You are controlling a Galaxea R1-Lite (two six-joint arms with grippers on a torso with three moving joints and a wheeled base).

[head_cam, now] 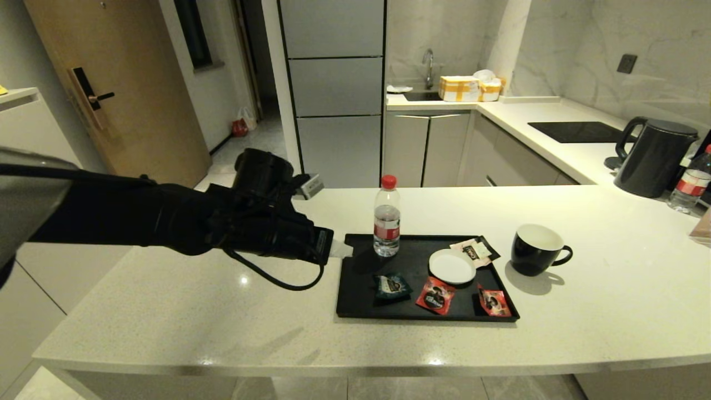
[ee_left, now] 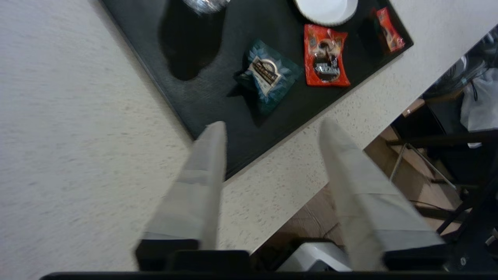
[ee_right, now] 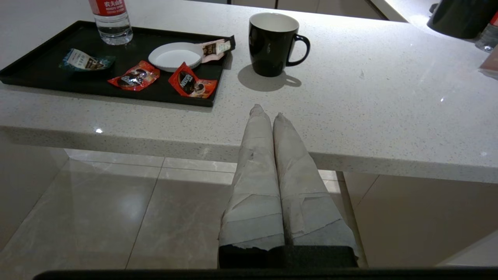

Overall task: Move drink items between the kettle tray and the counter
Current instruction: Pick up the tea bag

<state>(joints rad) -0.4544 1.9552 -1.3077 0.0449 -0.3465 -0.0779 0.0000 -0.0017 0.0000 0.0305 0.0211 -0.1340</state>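
Observation:
The matte black kettle tray (head_cam: 361,303) lies on the speckled counter (head_cam: 222,316). A dark teal sachet (head_cam: 391,285) rests in the tray's near left part, also in the left wrist view (ee_left: 268,76). The glossy black mug (head_cam: 536,251) stands upright on the counter just right of the tray, handle to the right. My left arm (head_cam: 166,222) reaches in from the left. My left gripper (ee_left: 272,124) hovers open over the tray's near left corner, short of the teal sachet, holding nothing. My right gripper (ee_right: 268,112) is shut and empty, raised in front of the counter edge, facing the mug (ee_right: 272,42).
On the tray stand a red-capped water bottle (head_cam: 386,218), a white round dish (head_cam: 451,266), two red sachets (head_cam: 436,295) (head_cam: 494,303) and a pale sachet (head_cam: 473,251). A black kettle (head_cam: 652,156), another bottle (head_cam: 690,183) and the cooktop (head_cam: 577,131) sit at the far right.

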